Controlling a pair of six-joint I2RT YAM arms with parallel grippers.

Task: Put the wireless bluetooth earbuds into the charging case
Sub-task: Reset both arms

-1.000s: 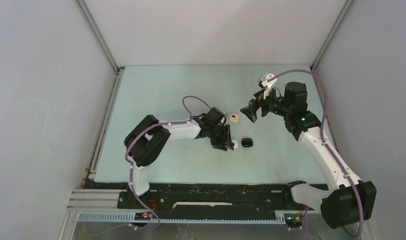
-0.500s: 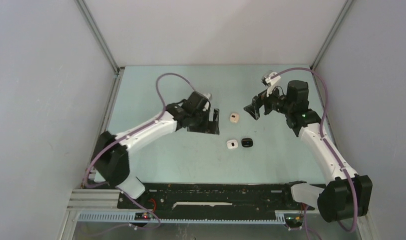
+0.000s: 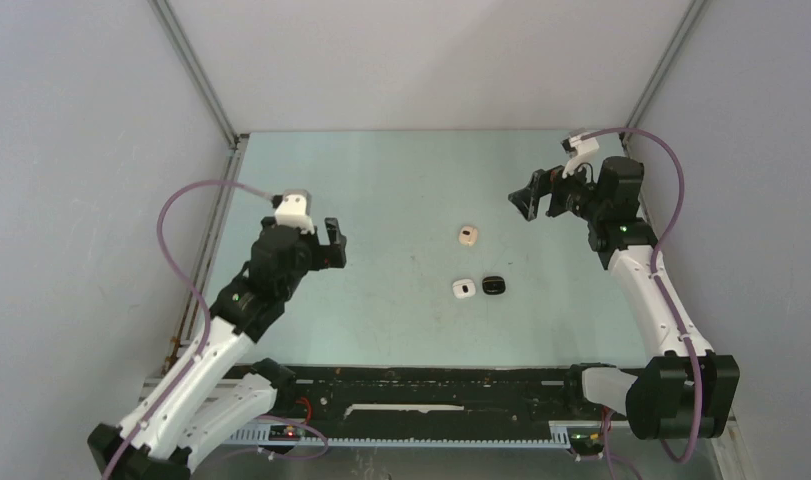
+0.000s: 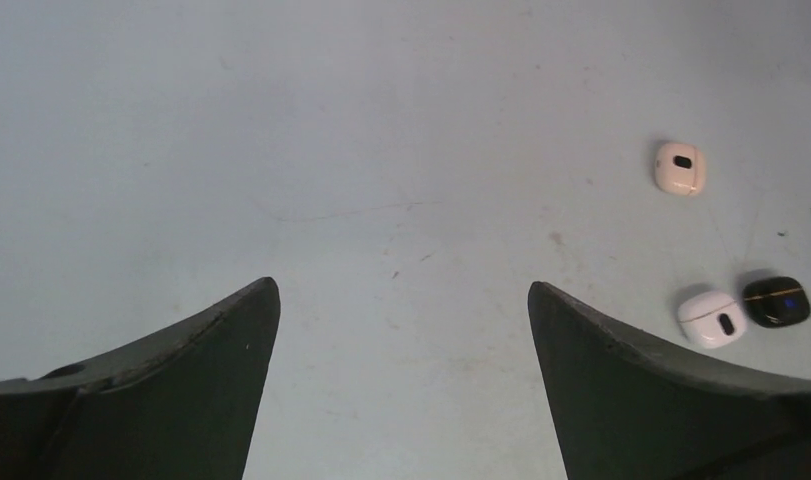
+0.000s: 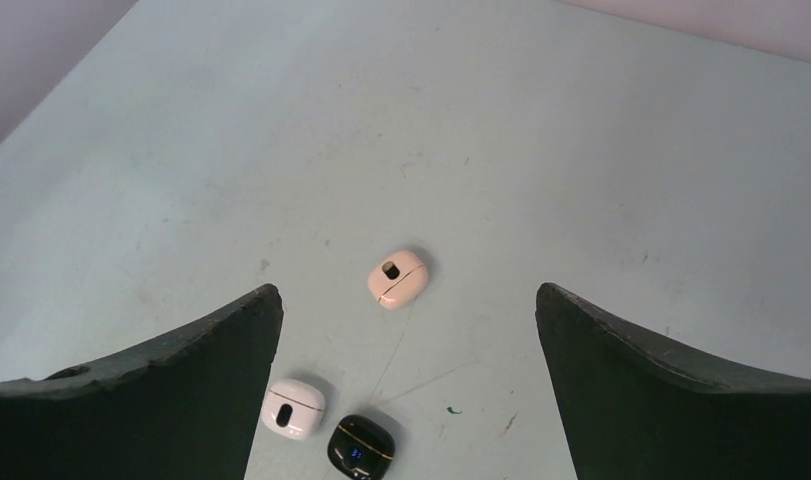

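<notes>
Holding left claw (image 3: pixel 330 243) and right claw (image 3: pixel 530 198) wide open, empty, well apart from white charging case (image 3: pixel 464 289); seemingly finished, no loose earbuds visible; next, check black charging case (image 3: pixel 493 286) beside it

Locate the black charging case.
In the top view the black case lies right of centre on the table, close beside the white case, with the beige case farther back.

The left gripper (image 4: pixel 403 288) is open wide. On the table (image 4: pixel 331 120) sit a beige case (image 4: pixel 678 168), a white case (image 4: pixel 711 318) and a black case (image 4: pixel 776 302) (those two side by side).
</notes>
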